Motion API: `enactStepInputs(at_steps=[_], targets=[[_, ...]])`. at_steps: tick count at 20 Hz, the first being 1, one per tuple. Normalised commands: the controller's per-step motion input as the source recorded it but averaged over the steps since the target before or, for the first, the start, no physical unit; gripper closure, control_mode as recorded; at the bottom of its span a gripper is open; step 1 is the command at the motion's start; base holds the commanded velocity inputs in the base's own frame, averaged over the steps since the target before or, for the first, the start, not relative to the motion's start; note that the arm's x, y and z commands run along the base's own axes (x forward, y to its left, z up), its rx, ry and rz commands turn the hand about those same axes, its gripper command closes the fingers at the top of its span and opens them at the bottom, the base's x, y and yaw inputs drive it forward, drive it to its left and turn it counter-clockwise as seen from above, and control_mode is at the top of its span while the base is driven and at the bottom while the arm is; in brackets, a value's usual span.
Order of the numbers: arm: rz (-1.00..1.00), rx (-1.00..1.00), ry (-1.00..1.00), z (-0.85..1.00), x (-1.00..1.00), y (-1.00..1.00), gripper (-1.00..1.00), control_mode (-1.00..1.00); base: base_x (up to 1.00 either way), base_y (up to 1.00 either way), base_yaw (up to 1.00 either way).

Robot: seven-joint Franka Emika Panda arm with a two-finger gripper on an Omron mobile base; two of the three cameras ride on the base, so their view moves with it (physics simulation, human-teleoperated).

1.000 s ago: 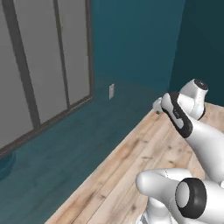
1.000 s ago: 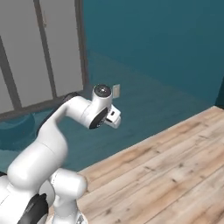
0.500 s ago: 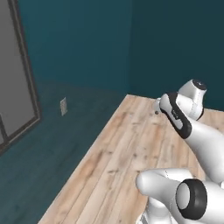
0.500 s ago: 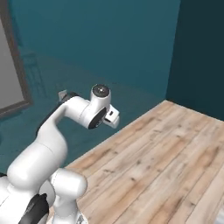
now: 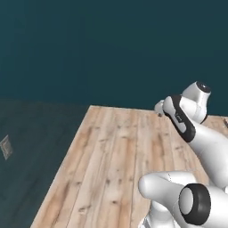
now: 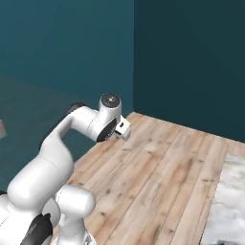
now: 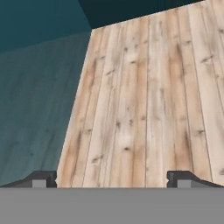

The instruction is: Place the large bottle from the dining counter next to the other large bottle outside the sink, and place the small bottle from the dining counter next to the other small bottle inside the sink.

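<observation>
My gripper is open, its two dark fingertips standing wide apart with nothing between them. It looks down on a light wooden plank floor beside a teal wall. In the right base view the hand is held up in front of the folded white arm, well above the floor. The bottles, the dining counter and the sink are out of view.
Dark teal walls close the space ahead and meet in a corner. A small wall outlet sits low on the left wall. A grey marbled surface lies at the lower right edge.
The whole picture has swung: the base has turned, so the grey window panels have left the views and more wooden floor and a wall corner have come in. The arm keeps its pose and the gripper stays open.
</observation>
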Motion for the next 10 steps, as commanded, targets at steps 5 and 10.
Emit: enactStepInputs(at_steps=[5,10], targets=[[0.00,0.00,0.00,0.00,0.00,0.00,-1.00,1.00,1.00,-0.30,-0.35],[0.00,0.00,0.00,0.00,0.00,0.00,-1.00,1.00,1.00,-0.16,-0.33]])
